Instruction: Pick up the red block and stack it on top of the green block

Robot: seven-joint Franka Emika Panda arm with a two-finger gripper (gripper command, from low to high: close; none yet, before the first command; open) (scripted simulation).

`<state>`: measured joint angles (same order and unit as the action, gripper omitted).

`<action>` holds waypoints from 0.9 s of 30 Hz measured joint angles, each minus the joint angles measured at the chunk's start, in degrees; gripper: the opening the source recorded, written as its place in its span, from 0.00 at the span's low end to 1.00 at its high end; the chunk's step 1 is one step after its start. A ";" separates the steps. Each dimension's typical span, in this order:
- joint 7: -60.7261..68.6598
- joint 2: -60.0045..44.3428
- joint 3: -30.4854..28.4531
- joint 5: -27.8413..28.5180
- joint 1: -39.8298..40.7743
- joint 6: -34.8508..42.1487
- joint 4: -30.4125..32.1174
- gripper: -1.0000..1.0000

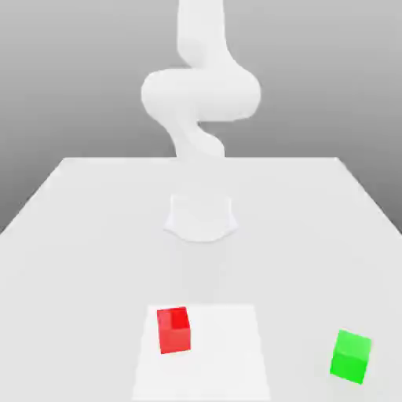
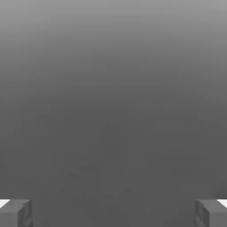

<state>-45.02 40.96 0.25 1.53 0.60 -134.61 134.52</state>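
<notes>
The red block (image 1: 173, 330) sits on the white table (image 1: 78, 235) near the front, a little toward the exterior view's left. The green block (image 1: 350, 356) rests on the table at the front, on the exterior view's right, well apart from the red one. In the hand view my gripper (image 2: 113, 213) is open, its two grey fingertips (image 2: 15, 213) standing far apart with nothing between them and plain grey background beyond. Neither block is touched.
My white arm (image 1: 200, 94) rises from its base (image 1: 201, 216) at the middle of the table, behind both blocks. A paler square patch (image 1: 228, 353) lies on the table surface around the red block.
</notes>
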 joint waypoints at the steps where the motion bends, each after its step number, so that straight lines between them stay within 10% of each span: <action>1: 0.40 -2.38 0.04 0.72 0.27 -1.35 1.28 0.50; 13: 7.62 -27.91 -2.77 4.53 2.12 -15.97 15.19 0.50; 26: 19.46 -54.57 -2.01 -3.95 3.77 -35.09 21.54 0.50; 27: 19.57 -55.65 -1.85 -4.07 3.90 -36.01 21.40 0.00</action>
<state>-25.45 -14.69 -1.60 -2.55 4.50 -170.61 155.92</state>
